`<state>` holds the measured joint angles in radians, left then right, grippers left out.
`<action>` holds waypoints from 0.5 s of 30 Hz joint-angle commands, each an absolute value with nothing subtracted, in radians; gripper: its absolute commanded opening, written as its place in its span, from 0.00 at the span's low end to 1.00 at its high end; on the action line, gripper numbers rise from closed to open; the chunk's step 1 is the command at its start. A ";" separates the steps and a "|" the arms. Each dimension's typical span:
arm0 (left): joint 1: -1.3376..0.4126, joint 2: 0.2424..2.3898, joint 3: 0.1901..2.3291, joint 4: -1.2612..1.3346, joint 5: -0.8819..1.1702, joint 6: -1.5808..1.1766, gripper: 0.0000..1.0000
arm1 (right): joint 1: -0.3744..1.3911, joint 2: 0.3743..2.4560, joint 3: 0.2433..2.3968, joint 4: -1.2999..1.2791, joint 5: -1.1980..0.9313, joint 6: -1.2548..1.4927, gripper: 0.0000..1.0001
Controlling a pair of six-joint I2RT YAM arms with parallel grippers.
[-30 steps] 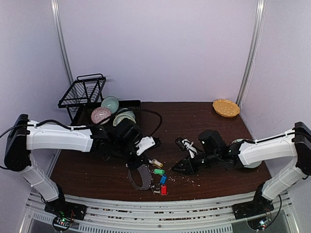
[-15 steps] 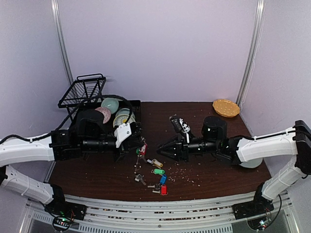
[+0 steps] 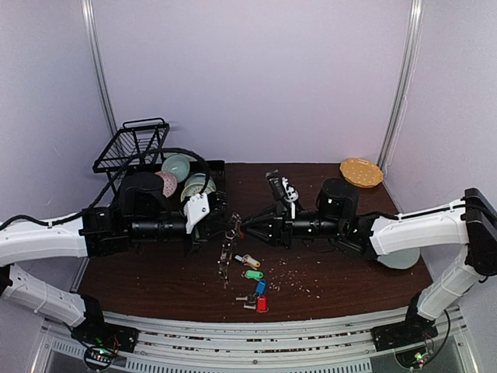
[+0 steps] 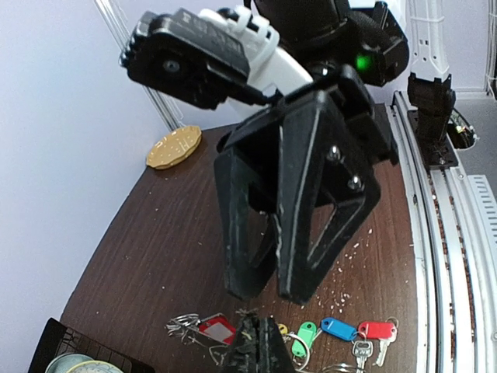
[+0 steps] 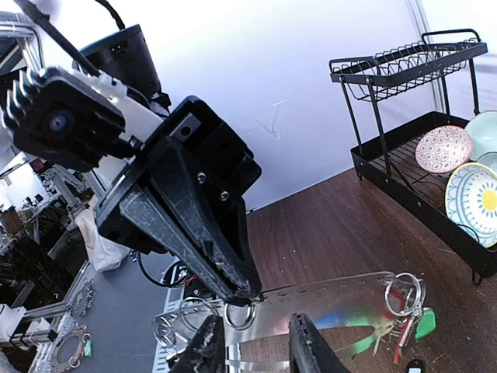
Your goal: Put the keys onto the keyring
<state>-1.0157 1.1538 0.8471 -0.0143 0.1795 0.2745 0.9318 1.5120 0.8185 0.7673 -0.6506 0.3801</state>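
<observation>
The right end effector (image 4: pixel 268 291) hangs above tagged keys (image 4: pixel 311 336) on the brown table (image 4: pixel 155 241).

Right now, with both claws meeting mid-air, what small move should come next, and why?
Probably ease the open right claw forward and close on the thin silvery wire keyring dangling from the shut left claw, steadying it; green-, blue- and red-tagged keys lie loose below.

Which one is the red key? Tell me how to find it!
Start at the dark brown wooden table and look toward its near edge, between the two arms. A short row of keys with plastic tags lies there. The small silvery key with the red tag is nearest the edge, just below the blue tag and green tag.
</observation>
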 commanded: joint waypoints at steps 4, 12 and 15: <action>-1.020 1.144 0.865 0.126 0.199 0.233 0.00 | 0.941 1.592 0.858 0.861 -0.700 0.465 0.37; -1.020 1.154 0.873 0.112 0.193 0.242 0.00 | 0.944 1.630 0.846 1.004 -0.745 0.565 0.33; -1.020 1.155 0.877 0.107 0.187 0.245 0.00 | 0.944 1.645 0.850 1.013 -0.762 0.575 0.31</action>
